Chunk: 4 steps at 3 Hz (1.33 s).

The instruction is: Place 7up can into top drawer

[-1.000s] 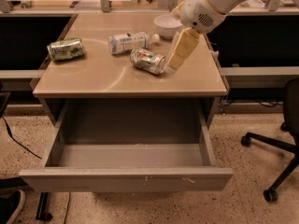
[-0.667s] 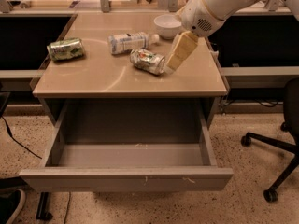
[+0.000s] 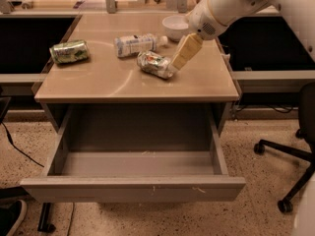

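The 7up can [image 3: 155, 64], silvery-white with green and red marks and dented, lies on its side in the middle of the tan tabletop [image 3: 108, 80]. My gripper [image 3: 178, 63] reaches down from the upper right and is still well above the can's right end, not touching it. The top drawer [image 3: 133, 189] is pulled wide open below the tabletop, and its grey inside holds nothing.
A green can [image 3: 69, 51] lies at the table's left. A white-labelled plastic bottle [image 3: 135, 44] lies just behind the 7up can. A white bowl [image 3: 175, 27] stands behind the gripper. An office chair [image 3: 295, 146] stands at the right on the speckled floor.
My gripper has edged slightly left, closer to the 7up can's right end. The can, bottle and drawer have not moved.
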### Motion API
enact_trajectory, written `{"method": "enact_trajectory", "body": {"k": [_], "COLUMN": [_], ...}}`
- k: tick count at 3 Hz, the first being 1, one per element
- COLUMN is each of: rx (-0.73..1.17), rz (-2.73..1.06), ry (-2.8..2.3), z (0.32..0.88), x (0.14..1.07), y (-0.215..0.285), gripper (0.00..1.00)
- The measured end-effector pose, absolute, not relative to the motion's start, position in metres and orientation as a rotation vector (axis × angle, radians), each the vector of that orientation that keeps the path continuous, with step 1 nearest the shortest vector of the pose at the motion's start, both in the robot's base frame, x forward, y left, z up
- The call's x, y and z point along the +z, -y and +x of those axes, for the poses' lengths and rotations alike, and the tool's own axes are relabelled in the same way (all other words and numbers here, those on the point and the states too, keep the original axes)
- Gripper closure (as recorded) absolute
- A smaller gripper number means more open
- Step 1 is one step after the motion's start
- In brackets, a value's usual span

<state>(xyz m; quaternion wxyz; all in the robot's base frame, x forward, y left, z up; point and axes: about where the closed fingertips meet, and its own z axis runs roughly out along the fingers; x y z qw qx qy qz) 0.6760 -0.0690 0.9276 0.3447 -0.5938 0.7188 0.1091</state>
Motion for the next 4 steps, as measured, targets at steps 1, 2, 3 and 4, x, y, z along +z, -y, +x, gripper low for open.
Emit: {"method": "enact_trajectory", "body": {"k": [1,2,3,4], "rx": [0.380,0.494,0.563,0.566], "rz": [-1.497,-1.423,-1.370,-1.367], "ry": [-1.873,-1.883,-1.888,-1.887], "z": [0.699,0.710,0.716,0.717], "x": [0.892,0.858,0.837,0.836], "y": [0.052,0.035,0.019,0.018], "gripper": [0.00,0.00,0.00,0.17]}}
